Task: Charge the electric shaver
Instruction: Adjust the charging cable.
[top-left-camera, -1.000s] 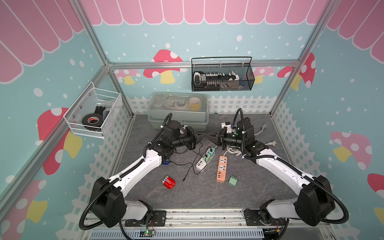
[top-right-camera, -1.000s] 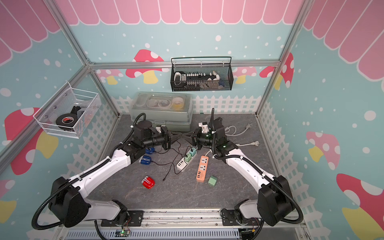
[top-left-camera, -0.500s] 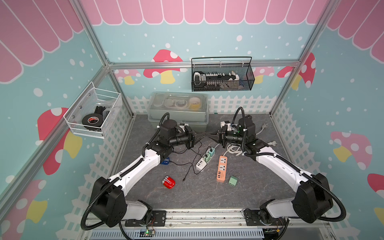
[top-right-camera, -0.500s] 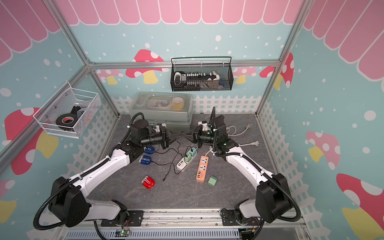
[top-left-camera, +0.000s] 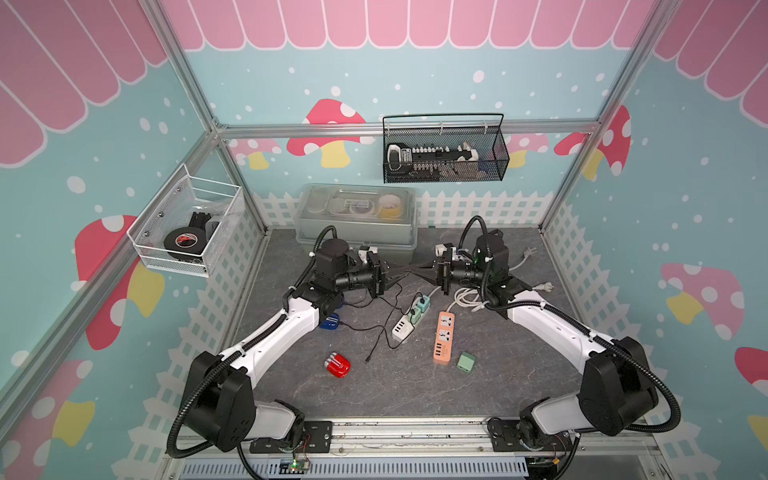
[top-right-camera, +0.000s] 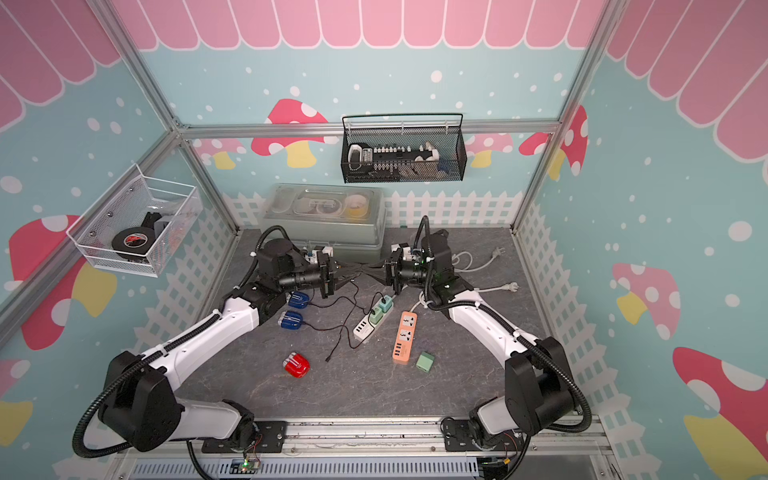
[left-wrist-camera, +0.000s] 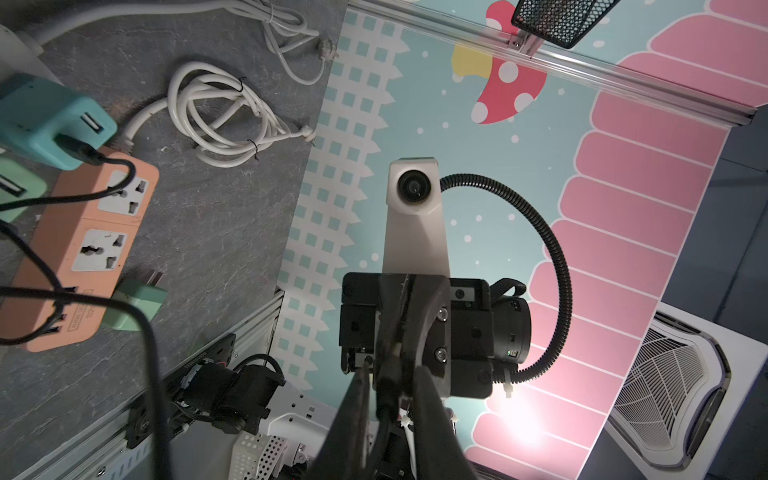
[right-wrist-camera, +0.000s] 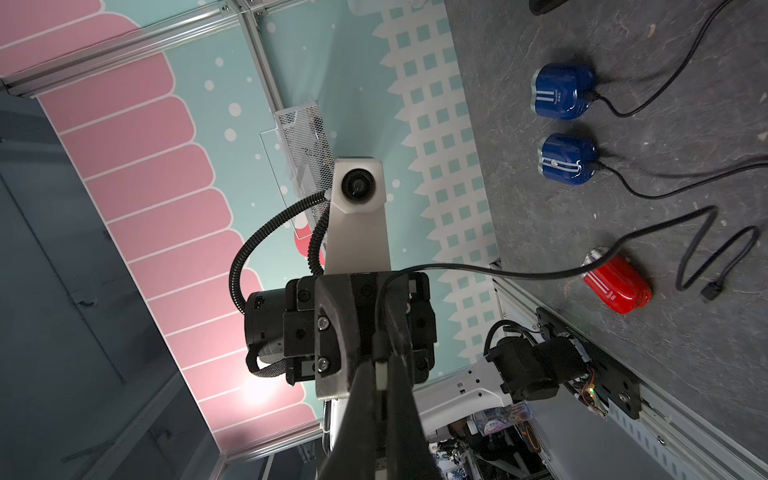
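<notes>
My left gripper (top-left-camera: 397, 274) (left-wrist-camera: 390, 374) and right gripper (top-left-camera: 424, 274) (right-wrist-camera: 382, 370) face each other tip to tip above the table's back middle. The right one is shut on the white-tipped USB plug of a black cable (right-wrist-camera: 519, 272). That cable passes loosely between the left fingers, which stand slightly open with gaps on both sides. Its small free end (top-left-camera: 368, 359) lies on the table beside the red electric shaver (top-left-camera: 337, 365) (top-right-camera: 296, 365) (right-wrist-camera: 617, 282), not attached to it.
Two blue shavers (top-right-camera: 297, 299) (top-right-camera: 291, 320) lie under the left arm with cables attached. A white power strip (top-left-camera: 403, 330) carries teal and green adapters. An orange power strip (top-left-camera: 444, 338), a loose green adapter (top-left-camera: 466, 361) and coiled white cable (left-wrist-camera: 216, 116) lie nearby. A grey box (top-left-camera: 357, 224) stands behind.
The left jaws have opened a little and no longer pinch the cable. Both wrists have drawn slightly apart. The right gripper has closed on the plug.
</notes>
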